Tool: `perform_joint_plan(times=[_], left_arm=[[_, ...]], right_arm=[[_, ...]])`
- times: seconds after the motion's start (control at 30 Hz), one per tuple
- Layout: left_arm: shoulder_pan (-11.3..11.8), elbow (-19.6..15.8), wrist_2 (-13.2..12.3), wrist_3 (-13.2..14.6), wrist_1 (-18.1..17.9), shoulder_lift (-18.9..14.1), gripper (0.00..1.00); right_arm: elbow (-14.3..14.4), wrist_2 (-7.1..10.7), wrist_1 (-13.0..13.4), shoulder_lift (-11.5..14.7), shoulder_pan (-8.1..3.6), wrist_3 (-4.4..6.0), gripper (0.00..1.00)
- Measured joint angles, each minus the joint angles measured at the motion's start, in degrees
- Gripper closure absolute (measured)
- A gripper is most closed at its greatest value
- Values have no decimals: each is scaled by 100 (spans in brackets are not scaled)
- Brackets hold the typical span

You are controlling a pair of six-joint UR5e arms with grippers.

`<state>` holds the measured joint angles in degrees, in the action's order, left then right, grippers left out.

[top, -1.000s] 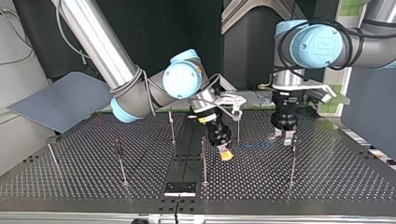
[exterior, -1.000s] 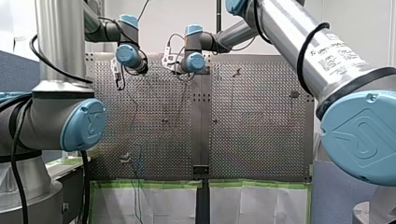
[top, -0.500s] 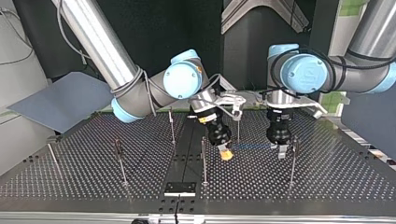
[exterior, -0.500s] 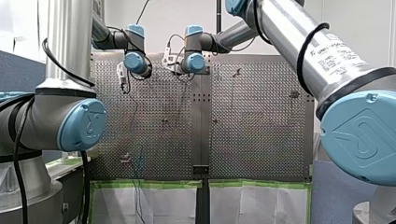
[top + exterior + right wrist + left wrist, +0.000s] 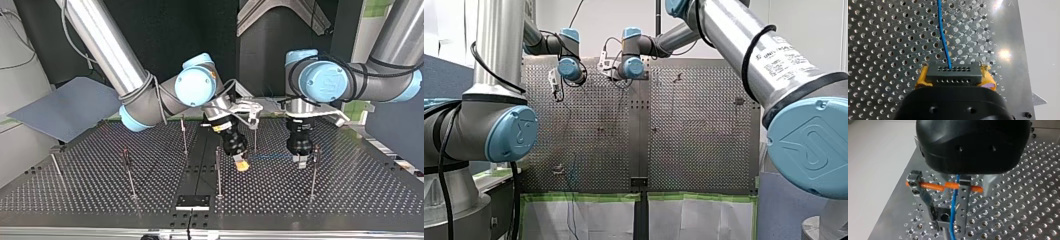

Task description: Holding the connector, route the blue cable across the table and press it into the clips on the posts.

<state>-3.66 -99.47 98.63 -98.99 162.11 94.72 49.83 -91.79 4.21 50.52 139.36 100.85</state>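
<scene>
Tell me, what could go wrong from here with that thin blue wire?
The cable is thin and leaves the connector held in my right gripper. A hard pull might tug it loose. My left gripper hangs close beside a slim post. It may bump the post, or the cable could slip past it.
</scene>
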Motion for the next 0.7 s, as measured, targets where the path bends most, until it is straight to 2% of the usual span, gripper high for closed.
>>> perform_joint_plan(times=[0.03, 0.33, 0.5, 0.7], left_arm=[[1, 0, 11, -20, 1, 0, 100], [-10, -98, 100, -168, 8, -3, 100], [-58, -331, 163, -108, -90, -11, 100], [-130, -644, 179, -125, -373, -12, 100]], right_arm=[[0, 1, -2, -1, 0, 2, 100], [24, -8, -136, -4, 7, 15, 100], [127, -19, -176, -5, 30, 12, 100], [296, -12, -211, -3, 75, -9, 100]])
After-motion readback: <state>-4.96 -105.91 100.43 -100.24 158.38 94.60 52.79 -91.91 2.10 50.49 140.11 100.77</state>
